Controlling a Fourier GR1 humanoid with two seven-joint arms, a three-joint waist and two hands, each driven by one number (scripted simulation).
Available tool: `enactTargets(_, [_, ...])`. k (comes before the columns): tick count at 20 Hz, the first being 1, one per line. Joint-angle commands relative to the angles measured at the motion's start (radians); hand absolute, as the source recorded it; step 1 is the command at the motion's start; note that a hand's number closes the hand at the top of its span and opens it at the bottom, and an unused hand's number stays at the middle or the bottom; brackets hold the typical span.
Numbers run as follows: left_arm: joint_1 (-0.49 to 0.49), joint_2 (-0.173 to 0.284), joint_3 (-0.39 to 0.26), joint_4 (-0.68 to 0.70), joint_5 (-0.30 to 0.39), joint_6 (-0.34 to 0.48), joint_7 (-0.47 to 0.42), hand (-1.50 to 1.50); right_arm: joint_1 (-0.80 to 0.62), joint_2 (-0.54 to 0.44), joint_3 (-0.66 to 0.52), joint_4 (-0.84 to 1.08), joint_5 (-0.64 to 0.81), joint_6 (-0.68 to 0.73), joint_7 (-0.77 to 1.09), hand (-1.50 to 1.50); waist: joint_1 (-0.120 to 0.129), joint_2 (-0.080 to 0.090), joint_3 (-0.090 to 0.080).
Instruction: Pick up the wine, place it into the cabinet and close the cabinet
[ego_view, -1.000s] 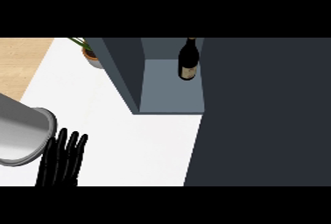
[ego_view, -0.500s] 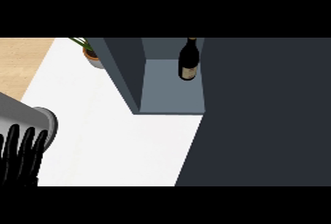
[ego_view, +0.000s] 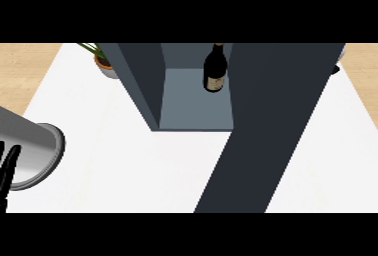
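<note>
Wine stowed; door not yet shut.
The wine (ego_view: 214, 69) is seen upright inside the cabinet (ego_view: 193, 107) at the counter's (ego_view: 111, 150) far edge, and the door (ego_view: 273, 125) must next be swung closed. The left hand (ego_view: 7, 167), fingers straight, holds nothing; the right is not shown.

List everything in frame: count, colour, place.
Dark glass wine bottle with pale label: 1, upright on the cabinet's floor.
Dark grey open-fronted cabinet: 1, top centre of the counter.
Dark grey cabinet door: 1, swung partway, running from top right to bottom centre.
Green potted plant in grey pot: 1, left of the cabinet, partly hidden.
White counter top: 1, wooden floor beyond both sides.
Grey canister: 1, left edge.
Black left hand: 1, lower left edge, fingers straight.
</note>
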Motion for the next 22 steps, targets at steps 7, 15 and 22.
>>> enactTargets(7, [-0.017,0.020,0.072,0.035,0.037,-0.079,0.034,-1.50,-0.196,0.036,0.260,0.013,0.159,-0.202,0.014,1.50,-0.003,-0.003,-0.003])
enactTargets(15, [-0.082,-0.005,0.084,0.080,0.088,-0.143,0.083,-1.50,-0.478,0.034,0.227,0.187,0.184,-0.415,0.041,1.50,0.009,0.007,-0.002])
enactTargets(22, [-0.109,0.000,0.109,0.044,0.108,-0.130,0.139,-1.50,-0.669,0.031,0.082,0.298,0.005,-0.471,0.043,1.50,0.033,0.015,0.000])
